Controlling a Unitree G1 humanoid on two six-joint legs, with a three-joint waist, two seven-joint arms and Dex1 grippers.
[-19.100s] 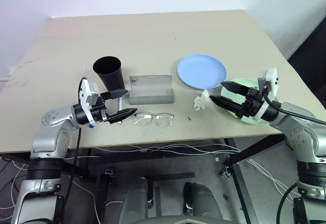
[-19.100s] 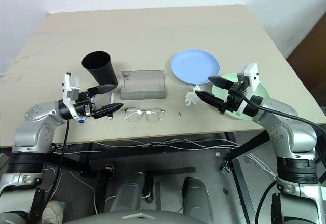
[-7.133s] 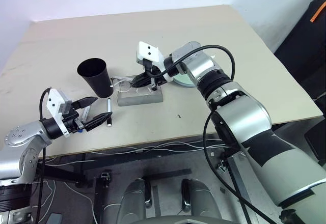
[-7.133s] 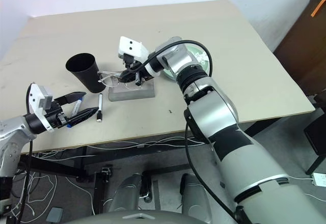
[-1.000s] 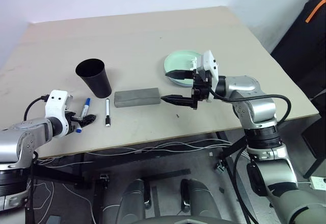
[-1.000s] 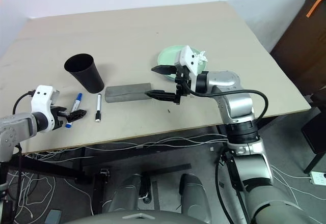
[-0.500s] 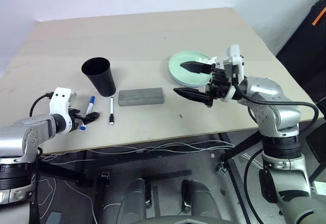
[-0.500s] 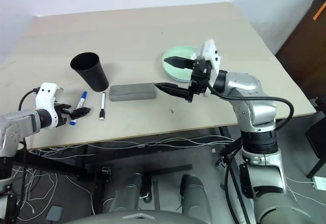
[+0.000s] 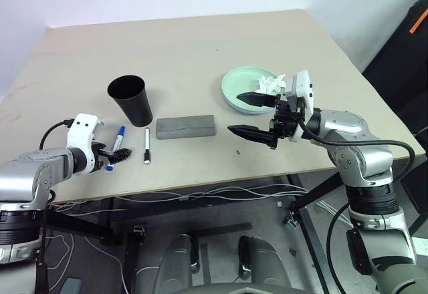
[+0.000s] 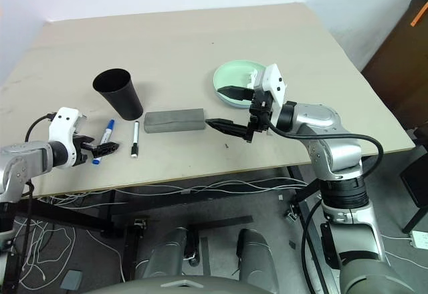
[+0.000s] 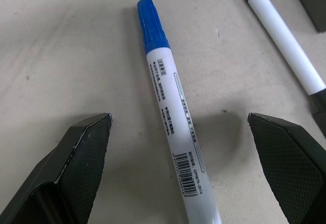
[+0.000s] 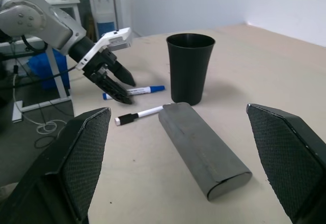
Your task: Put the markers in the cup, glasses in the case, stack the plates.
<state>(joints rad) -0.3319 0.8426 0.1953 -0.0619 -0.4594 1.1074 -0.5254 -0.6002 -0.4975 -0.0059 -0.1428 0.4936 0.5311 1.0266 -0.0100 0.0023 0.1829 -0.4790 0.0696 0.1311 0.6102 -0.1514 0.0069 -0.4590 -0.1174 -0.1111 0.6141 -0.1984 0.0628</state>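
On the beige table (image 9: 200,47), the black cup (image 9: 131,98) stood upright near the robot's left side, with the grey case (image 9: 185,126) lying shut just to its right. In front of the cup lay the two markers, the blue-capped marker (image 11: 170,102) and the black-capped marker (image 9: 146,145), side by side and apart. The left gripper (image 11: 178,168) sat low over the blue-capped marker, its fingers spread wide on either side of the barrel and gripping nothing. The right gripper (image 9: 251,115) hovered between the case and the mint green plate (image 9: 237,83), its fingers (image 9: 255,97) also wide apart and empty. A crumpled white tissue (image 9: 269,83) lay in that plate. Whether the blue plate sat beneath the green one could not be told.
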